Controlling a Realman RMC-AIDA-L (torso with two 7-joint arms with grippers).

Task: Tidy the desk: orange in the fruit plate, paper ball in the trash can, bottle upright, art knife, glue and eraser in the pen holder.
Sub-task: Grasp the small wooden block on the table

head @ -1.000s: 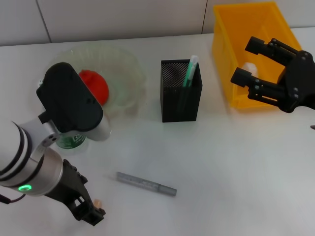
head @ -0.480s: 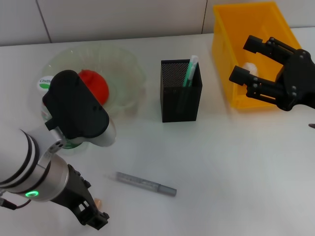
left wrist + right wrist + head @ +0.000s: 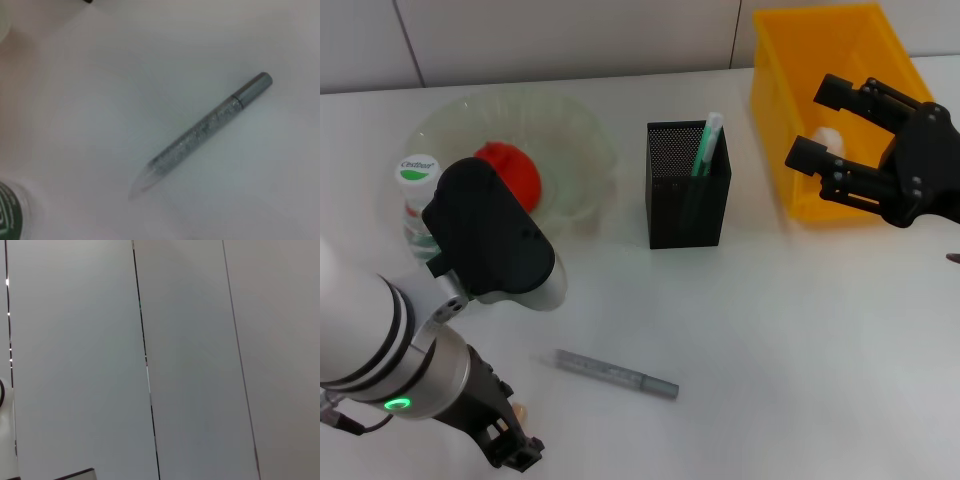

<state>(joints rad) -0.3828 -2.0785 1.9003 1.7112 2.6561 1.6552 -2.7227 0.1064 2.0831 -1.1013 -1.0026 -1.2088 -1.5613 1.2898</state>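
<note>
Low left gripper [image 3: 510, 445], eraser [image 3: 519, 411] beside

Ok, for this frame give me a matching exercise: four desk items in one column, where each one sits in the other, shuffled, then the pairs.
Items:
1. orange
2. paper ball
3. bottle
4. grey stick

Places:
A. lying flat on the bare desk, in front of the pen holder
B. inside the trash can
C. inside the fruit plate
D. standing upright beside the fruit plate

Pairs: 1-C, 2-B, 3-D, 4-A
</note>
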